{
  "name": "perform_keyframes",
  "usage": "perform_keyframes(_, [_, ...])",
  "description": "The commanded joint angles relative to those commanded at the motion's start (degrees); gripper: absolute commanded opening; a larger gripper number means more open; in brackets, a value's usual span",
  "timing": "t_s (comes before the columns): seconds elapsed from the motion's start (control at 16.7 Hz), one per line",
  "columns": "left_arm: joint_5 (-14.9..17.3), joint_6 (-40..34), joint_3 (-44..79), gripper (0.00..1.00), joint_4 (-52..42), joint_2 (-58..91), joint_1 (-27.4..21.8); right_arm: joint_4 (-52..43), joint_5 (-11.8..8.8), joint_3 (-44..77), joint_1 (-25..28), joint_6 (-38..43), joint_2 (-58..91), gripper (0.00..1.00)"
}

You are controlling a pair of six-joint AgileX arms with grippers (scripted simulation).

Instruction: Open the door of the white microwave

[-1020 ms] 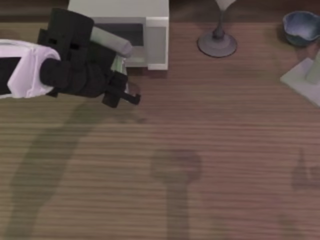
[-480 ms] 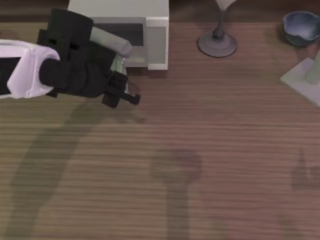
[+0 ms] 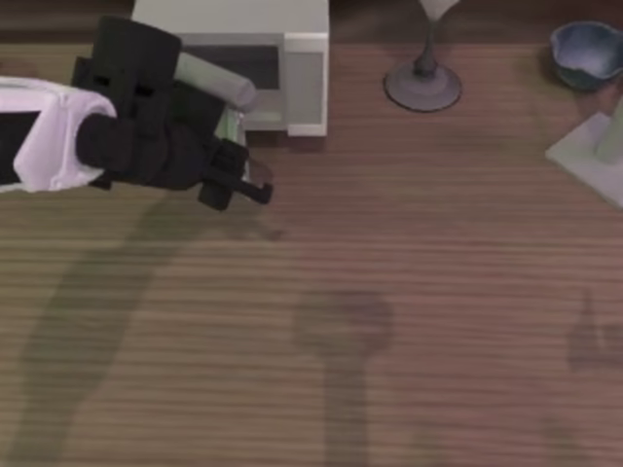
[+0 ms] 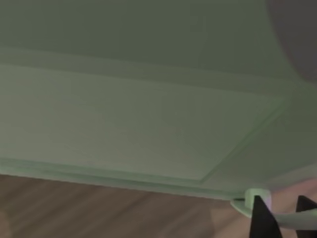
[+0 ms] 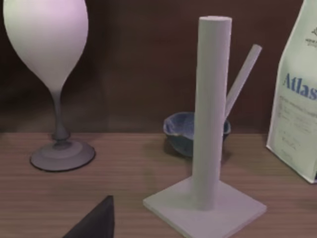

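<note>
The white microwave stands at the table's back left, with its grey control strip on the right. The dark cavity shows, and the door is swung out toward the front, mostly hidden under my left arm. In the left wrist view the door fills the picture, its pale window facing the camera. My left gripper is shut on the door's pale handle, one dark fingertip on each side. My right gripper is outside the top view and shows only as a dark corner.
A wine glass stands right of the microwave. Further right are a blue bowl, a white stand with an upright post and a pale printed bag.
</note>
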Motion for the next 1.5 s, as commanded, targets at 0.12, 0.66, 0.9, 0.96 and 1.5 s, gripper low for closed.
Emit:
perform_keyframes(0.12, [0.55, -0.13, -0.08, 0.0, -0.1, 0.02, -0.34, 0.0, 0.0, 0.0, 0.0, 0.0, 0.0, 1.0])
perform_keyframes(0.66, [3.88, 4.85, -1.29, 0.0, -0.95, -1.18, 2.09, 0.0, 0.0, 0.0, 0.0, 0.0, 0.0, 1.0])
perform_keyframes(0.9, [3.88, 4.85, -1.29, 0.0, -0.95, -1.18, 2.09, 0.0, 0.0, 0.0, 0.0, 0.0, 0.0, 1.0])
perform_keyframes(0.96, [3.88, 4.85, -1.29, 0.0, -0.95, -1.18, 2.09, 0.0, 0.0, 0.0, 0.0, 0.0, 0.0, 1.0])
perform_keyframes(1.5, [3.88, 4.85, -1.29, 0.0, -0.95, -1.18, 2.09, 0.0, 0.0, 0.0, 0.0, 0.0, 0.0, 1.0])
